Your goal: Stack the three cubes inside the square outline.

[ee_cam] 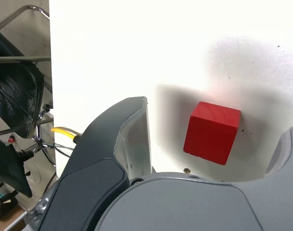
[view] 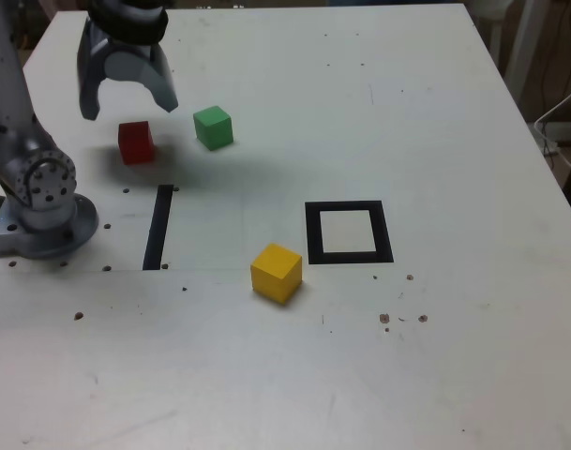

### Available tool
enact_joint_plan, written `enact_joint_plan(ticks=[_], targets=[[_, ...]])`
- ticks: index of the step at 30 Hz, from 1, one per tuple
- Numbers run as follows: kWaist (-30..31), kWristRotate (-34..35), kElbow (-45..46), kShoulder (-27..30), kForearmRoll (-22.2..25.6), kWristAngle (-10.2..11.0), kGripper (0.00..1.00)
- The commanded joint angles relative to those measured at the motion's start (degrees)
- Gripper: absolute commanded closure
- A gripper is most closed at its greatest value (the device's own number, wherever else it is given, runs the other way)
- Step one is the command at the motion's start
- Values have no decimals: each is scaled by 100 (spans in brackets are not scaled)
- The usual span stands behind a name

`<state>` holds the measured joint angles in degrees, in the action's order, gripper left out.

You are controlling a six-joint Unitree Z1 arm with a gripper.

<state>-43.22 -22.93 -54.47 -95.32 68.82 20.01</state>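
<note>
My gripper hangs open just above the red cube at the exterior view's left; its two fingers are still higher than the cube's top. In the wrist view the red cube lies on the white table below the spread jaws. The green cube sits a little to the right of the red one. The yellow cube rests near the middle of the table, just left of the square outline, whose white centre holds nothing.
A straight black tape strip lies left of centre. The arm's round grey base stands at the table's left edge. A chair and cables show beyond the table edge in the wrist view.
</note>
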Motion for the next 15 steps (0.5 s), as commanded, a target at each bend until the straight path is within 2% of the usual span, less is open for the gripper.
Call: enact_joint_plan(ticks=[1, 9, 15], targets=[[-2, 13, 111, -54, -152, -46, 9], [-3, -111, 448, -78, -633, -264, 11], [-44, -141, 502, -199, -730, -260, 11]])
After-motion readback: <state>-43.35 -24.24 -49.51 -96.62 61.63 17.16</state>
